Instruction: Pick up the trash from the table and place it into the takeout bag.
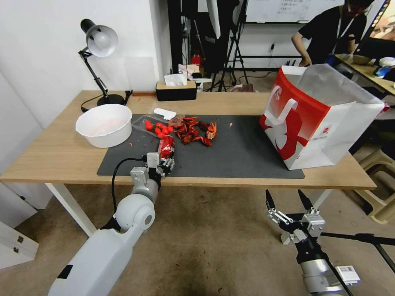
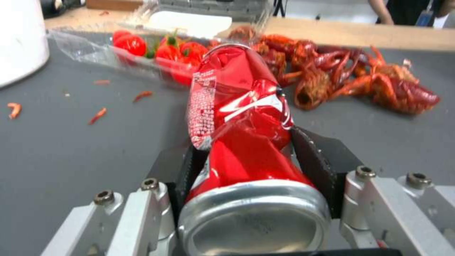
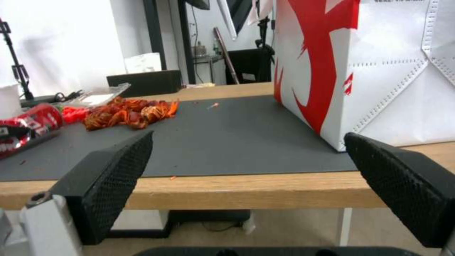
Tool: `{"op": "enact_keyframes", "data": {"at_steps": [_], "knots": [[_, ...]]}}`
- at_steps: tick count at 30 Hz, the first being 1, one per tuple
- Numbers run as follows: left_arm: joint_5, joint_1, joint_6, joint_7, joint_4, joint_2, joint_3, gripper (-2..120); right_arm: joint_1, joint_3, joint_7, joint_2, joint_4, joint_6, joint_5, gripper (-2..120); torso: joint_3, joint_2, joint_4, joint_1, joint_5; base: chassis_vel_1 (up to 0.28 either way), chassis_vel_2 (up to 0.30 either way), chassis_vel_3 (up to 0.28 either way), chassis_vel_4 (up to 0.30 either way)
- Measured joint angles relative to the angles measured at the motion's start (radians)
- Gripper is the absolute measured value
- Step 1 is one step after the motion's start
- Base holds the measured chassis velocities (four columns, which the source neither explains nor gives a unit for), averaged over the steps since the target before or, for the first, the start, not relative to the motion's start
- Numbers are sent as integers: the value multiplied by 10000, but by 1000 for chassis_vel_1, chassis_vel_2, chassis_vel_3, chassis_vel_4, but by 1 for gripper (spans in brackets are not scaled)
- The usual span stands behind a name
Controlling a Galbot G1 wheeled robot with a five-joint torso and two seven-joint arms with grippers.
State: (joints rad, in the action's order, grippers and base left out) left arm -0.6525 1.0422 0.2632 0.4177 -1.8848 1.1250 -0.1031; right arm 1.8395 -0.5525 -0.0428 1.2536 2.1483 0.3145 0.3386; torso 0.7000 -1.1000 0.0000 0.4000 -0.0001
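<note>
A crushed red soda can lies on the dark grey mat near the table's front edge. My left gripper is shut on its near end. In the left wrist view the black pads press both sides of the can. Behind the can lie red crayfish shells and small red fruits in a clear wrapper. The red-and-white takeout bag stands open at the mat's right end. My right gripper hangs open just in front of the table's front edge, facing the bag.
A large white bowl sits left of the mat. At the back stand a black desk lamp and a tissue box, with a white scrap in front of them. The mat's middle between shells and bag is bare.
</note>
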Motion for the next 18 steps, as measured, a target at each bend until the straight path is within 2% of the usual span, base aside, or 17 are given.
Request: {"op": "enact_keyframes", "data": {"at_steps": [2, 3, 4, 6, 8, 10, 12, 13, 15, 16, 18], "knots": [[-4, 0, -280, -192, -7, -48, -55, 47, 0, 0, 0, -9, 0, 1, 7, 100, 0, 0, 0, 1, 1, 0, 0, 0, 0], [-104, -30, -861, -689, -7, -161, -124, 47, 0, 0, 0, -16, 1, 4, 18, 100, 0, 0, 1, 0, 0, 0, 0, 0, 0], [-104, -30, -861, -689, -7, -161, -124, 47, 0, 0, 0, -16, 1, 4, 18, 100, 0, 0, 1, 0, 0, 0, 0, 0, 0], [-479, -205, -1726, -1746, 2, -371, -162, 47, 2, 0, 3, -19, 17, 8, 30, 100, 0, 0, 1, 0, 1, 0, 0, 0, 0], [-763, -523, -2155, -2548, 28, -523, -124, 47, 12, -4, 5, -15, 47, 11, 31, 100, 0, 0, 1, 1, 1, 0, 0, 0, 0], [-811, -612, -2216, -2711, 47, -553, -103, 47, 18, -6, 5, -12, 52, 11, 31, 100, 0, 0, 0, 1, 2, 0, 0, 0, 0], [-1129, -1087, -2443, -3378, 162, -742, 124, 47, 51, -11, 5, 7, 72, 13, 26, 100, 0, 1, 0, 0, -2, 0, 0, 0, 0], [-1129, -1087, -2443, -3378, 162, -742, 124, 47, 51, -11, 5, 7, 72, 13, 26, 100, 0, 1, 0, 0, -2, 0, 0, 0, 0], [-1502, -1786, -2649, -3936, 366, -1011, 552, 47, 91, -16, 6, 27, 109, 13, -9, 100, 0, 0, 2, 0, 0, 0, 0, 0, 0], [-1502, -1786, -2649, -3936, 366, -1011, 552, 47, 91, -16, 6, 27, 109, 13, -9, 100, 0, 0, 2, 0, 0, 0, 0, 0, 0], [-1814, -2846, -2706, -4304, 742, -1123, 1094, 47, 110, -23, 0, 52, 153, -6, -62, 100, 0, 0, 0, 1, 1, 0, 0, 0, 0]]}}
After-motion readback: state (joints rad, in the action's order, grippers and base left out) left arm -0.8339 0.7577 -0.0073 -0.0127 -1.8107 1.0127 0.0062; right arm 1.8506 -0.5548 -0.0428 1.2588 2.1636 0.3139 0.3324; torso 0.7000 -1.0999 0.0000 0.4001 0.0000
